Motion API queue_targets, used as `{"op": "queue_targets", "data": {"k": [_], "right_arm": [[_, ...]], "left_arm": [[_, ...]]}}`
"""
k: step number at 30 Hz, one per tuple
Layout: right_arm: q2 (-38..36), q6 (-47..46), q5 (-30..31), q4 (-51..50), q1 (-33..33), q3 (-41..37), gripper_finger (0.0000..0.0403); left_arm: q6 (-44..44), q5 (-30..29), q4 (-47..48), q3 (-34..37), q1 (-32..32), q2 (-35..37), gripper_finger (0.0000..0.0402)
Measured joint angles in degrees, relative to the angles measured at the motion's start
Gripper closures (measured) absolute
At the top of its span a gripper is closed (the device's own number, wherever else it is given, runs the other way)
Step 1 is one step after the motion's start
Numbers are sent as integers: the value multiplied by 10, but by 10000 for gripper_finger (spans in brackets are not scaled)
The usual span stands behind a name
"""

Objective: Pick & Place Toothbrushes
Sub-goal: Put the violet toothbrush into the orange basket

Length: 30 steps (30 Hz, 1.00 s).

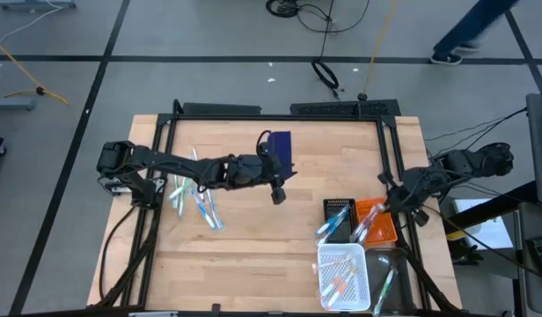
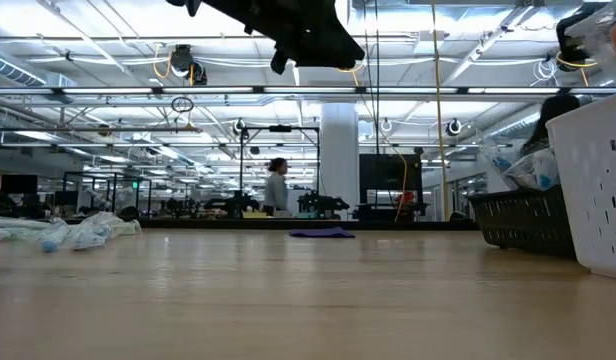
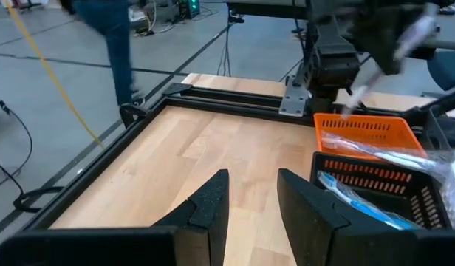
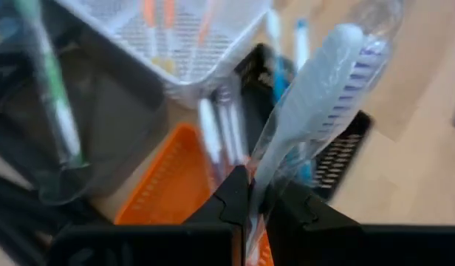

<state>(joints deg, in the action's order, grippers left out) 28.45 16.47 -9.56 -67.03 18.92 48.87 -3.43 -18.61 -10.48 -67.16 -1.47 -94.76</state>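
the left arm reaches out high across the middle of the table (image 1: 253, 238), elbow back by the left edge, and its left tool (image 1: 277, 195) hangs just in front of a dark blue flat rectangle (image 1: 281, 145). in its wrist view the two dark fingers (image 3: 213, 203) stand spread with bare wood between them, pinching nothing.

the right arm is folded in from the right edge, and its right tool (image 1: 387, 204) hovers over the orange basket (image 1: 379, 231). its fingers (image 4: 231, 193) are pressed together on a wrapped toothbrush (image 4: 323, 92), white with a pale violet bristle head, in a clear sleeve, tilted up and away from the tool.

a loose pile of toothbrushes (image 1: 196, 195), mostly light blue and white in clear wrappers, lies on the left part of the table under the left arm. others stand tilted in the black basket (image 1: 340, 214) beside the orange one. the white basket (image 1: 343, 277), just in front of those two, holds several with orange touches. a green-handled one lies in a dark container (image 1: 387, 283) on the white basket's right.
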Motion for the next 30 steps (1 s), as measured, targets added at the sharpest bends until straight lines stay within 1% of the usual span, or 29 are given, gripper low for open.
{"op": "queue_targets", "data": {"k": [2, 8, 16, 24, 26, 30], "right_arm": [[-1, 14, -11, 0, 0, -11, 388], [-19, 29, -11, 8, 0, -48, 388], [-64, 24, -12, 24, 0, -50, 388], [-70, 37, -8, 30, 0, -65, 388], [-73, 38, -8, 30, 0, -65, 382], [-78, 38, -8, 30, 0, -65, 354]], "left_arm": [[-7, 0, 0, 0, 4, 0, 284], [-19, 0, 0, 0, 16, 0, 284], [-19, 0, 0, 0, 22, 0, 284], [-19, 0, 4, 0, 22, 0, 284], [-19, 0, 4, 0, 22, 0, 284], [-19, 0, 4, 0, 22, 0, 284]]}}
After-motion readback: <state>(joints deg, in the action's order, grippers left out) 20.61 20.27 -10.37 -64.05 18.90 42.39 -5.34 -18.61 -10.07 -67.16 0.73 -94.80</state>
